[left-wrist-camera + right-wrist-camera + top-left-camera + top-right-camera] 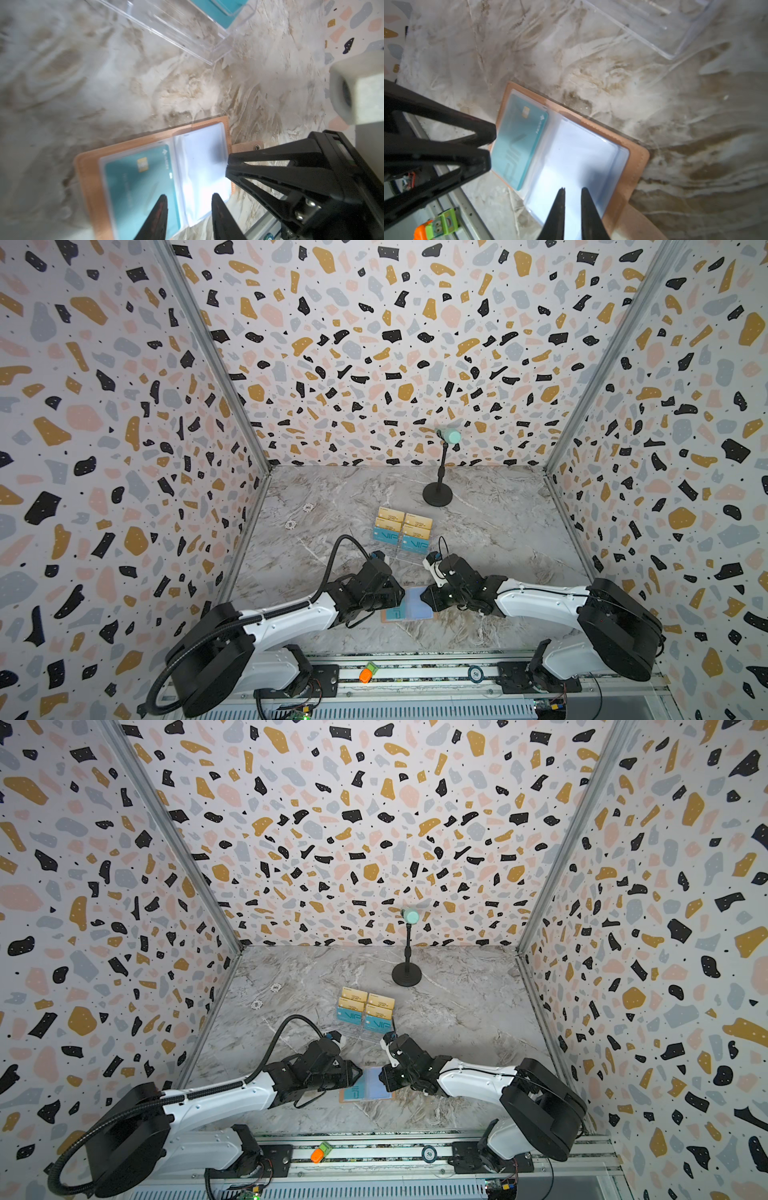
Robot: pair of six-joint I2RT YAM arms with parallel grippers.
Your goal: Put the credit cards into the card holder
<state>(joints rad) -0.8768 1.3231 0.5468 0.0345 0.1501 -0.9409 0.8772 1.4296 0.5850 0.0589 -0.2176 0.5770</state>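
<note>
Salmon card holder [636,166] lies open at 6 o'clock of the rack [409,558], 1 teal card [519,143] sleeved. Left gripper [189,196] part-open, empty; right gripper [573,189] narrow, empty, over the bare sleeve [581,158]. We judge: neither pins the cover or feeds the racked cards [402,526] in.

Card holder [636,166] leather-like, matt; sleeves [581,155] glossy clear plastic; table [612,83] marbled, smooth.

Card [519,143] in holder [638,166], rack [399,559] behind
</note>
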